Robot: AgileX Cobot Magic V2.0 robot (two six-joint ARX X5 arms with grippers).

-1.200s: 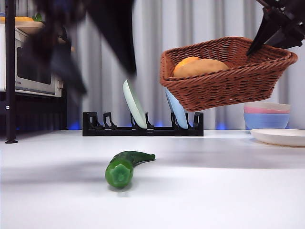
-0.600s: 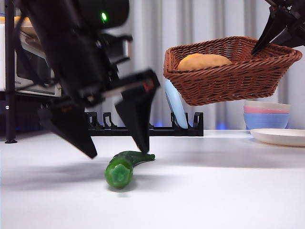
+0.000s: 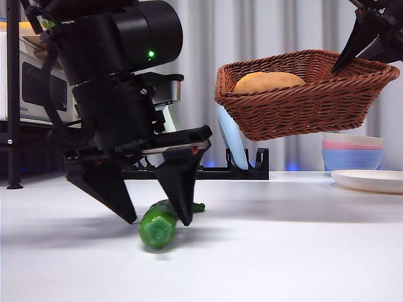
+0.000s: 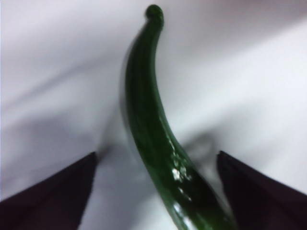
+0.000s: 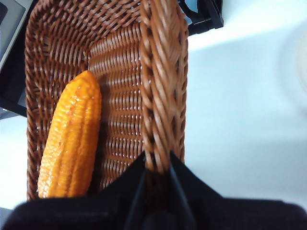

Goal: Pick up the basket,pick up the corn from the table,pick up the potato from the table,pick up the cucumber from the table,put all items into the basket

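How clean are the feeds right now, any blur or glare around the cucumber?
Left wrist view: the cucumber is soft and blurred, with small glare specks on its skin. Front view: sharp, with the left gripper casting a shadow on the table. Right wrist view: the basket rim is slightly blurred.

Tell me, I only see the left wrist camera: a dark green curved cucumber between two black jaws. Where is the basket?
Observer: The reddish-brown woven wicker basket hangs in the air above the white table, with the right gripper shut on its rim.
Operator: Is anything in it?
Observer: Yes, a ridged orange-yellow corn cob lies inside along one wall.
Operator: How low is my gripper?
Observer: In the front view, the left gripper straddles the cucumber, jaws open, tips close to the table.
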